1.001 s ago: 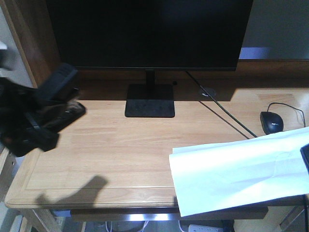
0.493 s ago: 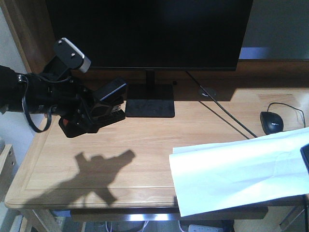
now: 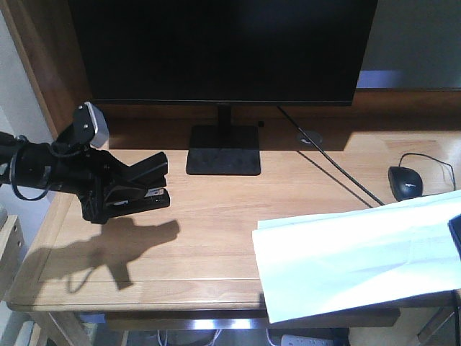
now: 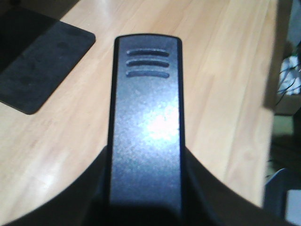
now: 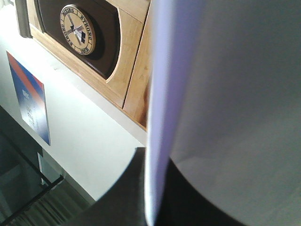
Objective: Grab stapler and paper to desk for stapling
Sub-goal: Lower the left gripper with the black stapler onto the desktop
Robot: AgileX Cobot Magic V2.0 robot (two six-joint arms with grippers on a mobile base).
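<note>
- The left pincer (image 3: 124, 193) is clenched on the stapler (image 3: 149, 194) at the left of the frame, low over the tabletop (image 3: 216, 216). The stapler does not touch the tabletop. Letting go while it is tilted could tip it over.
- The paper (image 3: 353, 252) sits at the lower right, overhanging the front edge, and the right pincer (image 5: 150, 205) appears to be grasping it. Released there, the sheet may slide off.
- Stapler and paper are well apart. Dragging the sheet across could crease it or catch the mouse (image 3: 405, 182).
</note>
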